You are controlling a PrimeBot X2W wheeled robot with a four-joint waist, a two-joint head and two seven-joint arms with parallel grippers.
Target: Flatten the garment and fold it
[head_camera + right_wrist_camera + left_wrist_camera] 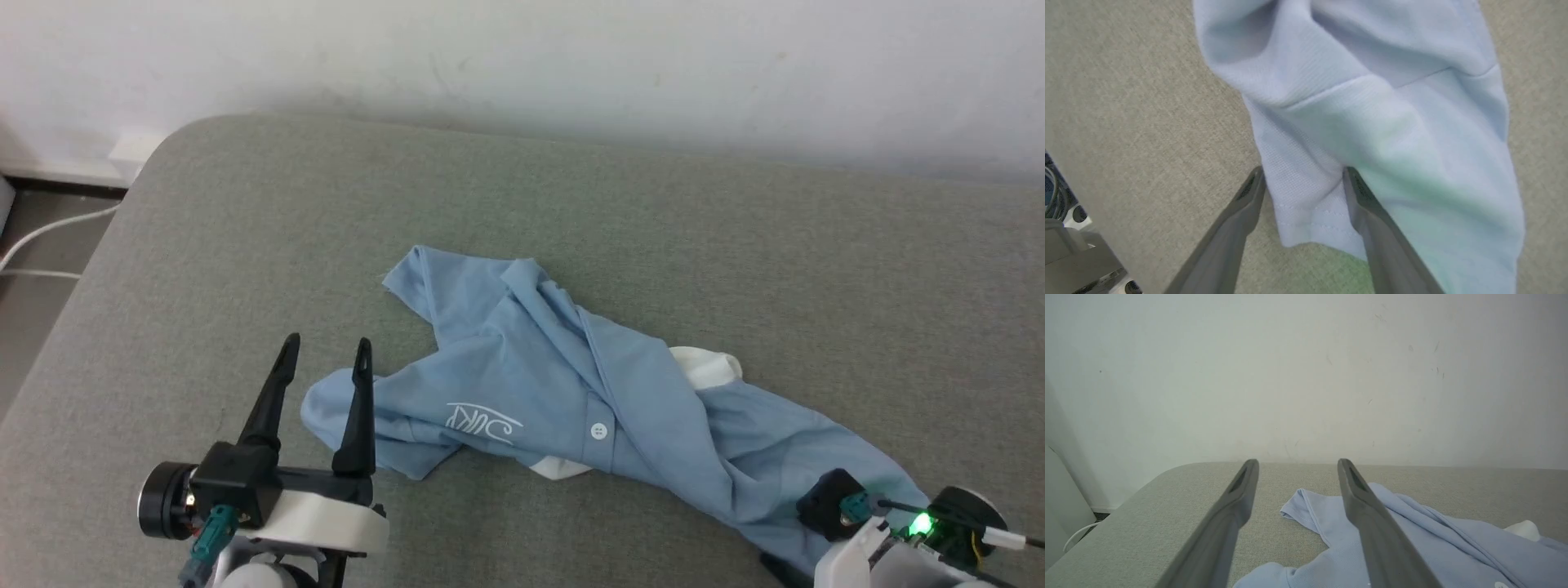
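shirt [522,384]: its near end is hidden behind the right arm [898,539], lower right of the head view.
collar [710,365]: mostly tucked under folds.
print [482,420]: white script, large enough to make out letters.
cable [49,237]: cut off by the left edge.
right gripper [1303,173]: fabric lies between the fingers; cannot tell whether they touch it.

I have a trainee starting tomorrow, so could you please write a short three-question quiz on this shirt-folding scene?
1. True or false: the garment lies flat and smooth on the grey surface.
2. The left gripper is: A) open, holding nothing; B) shut on a sleeve; C) shut on the collar.
3. What lies between the right gripper's fingers?
Key: 1 false, it is crumpled; 2 A; 3 a stitched edge of the garment.
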